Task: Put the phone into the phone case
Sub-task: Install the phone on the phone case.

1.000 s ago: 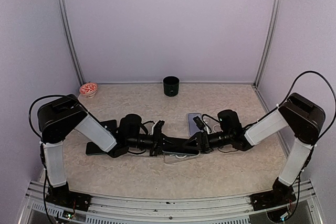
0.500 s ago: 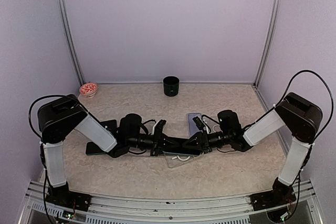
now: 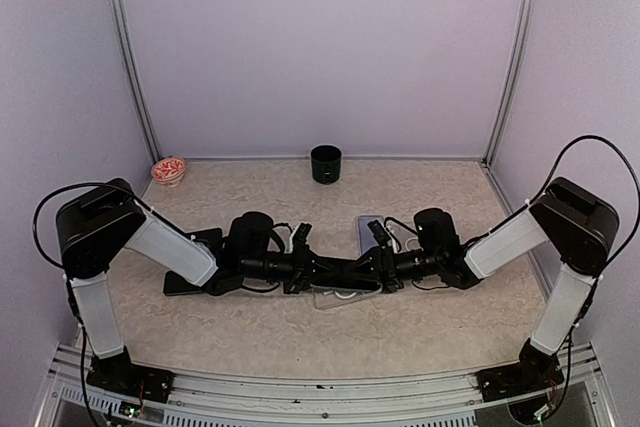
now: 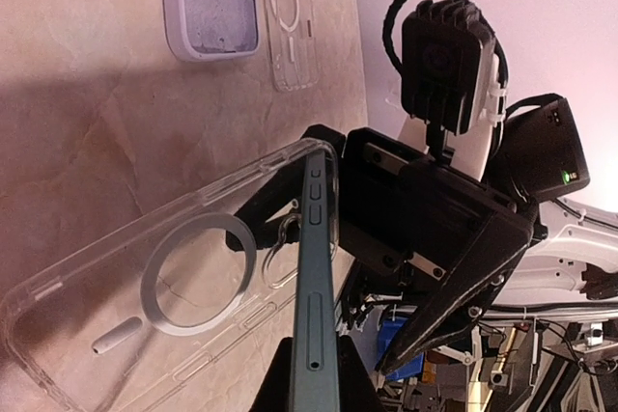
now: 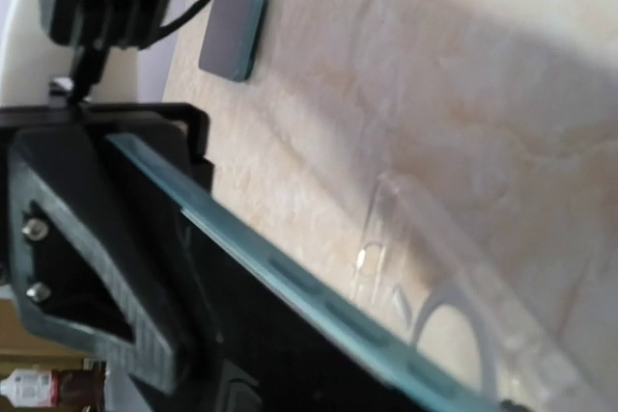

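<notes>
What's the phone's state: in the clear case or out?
Not seated: the phone stands angled off the clear case, only its far end meeting the rim.

The phone (image 5: 290, 272), edge-on, runs diagonally toward lower right beside the clear phone case (image 5: 483, 287); a dark slab (image 5: 232, 34) lies upper left.

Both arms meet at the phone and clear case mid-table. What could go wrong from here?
1. The clear case meets the phone only near its far end and splays away; pushing now may skew it or pop it off.
2. The left pincer grips just the phone's near end, so seating force could twist it loose.
3. The right pincer sits very close opposite; the two might collide.
</notes>
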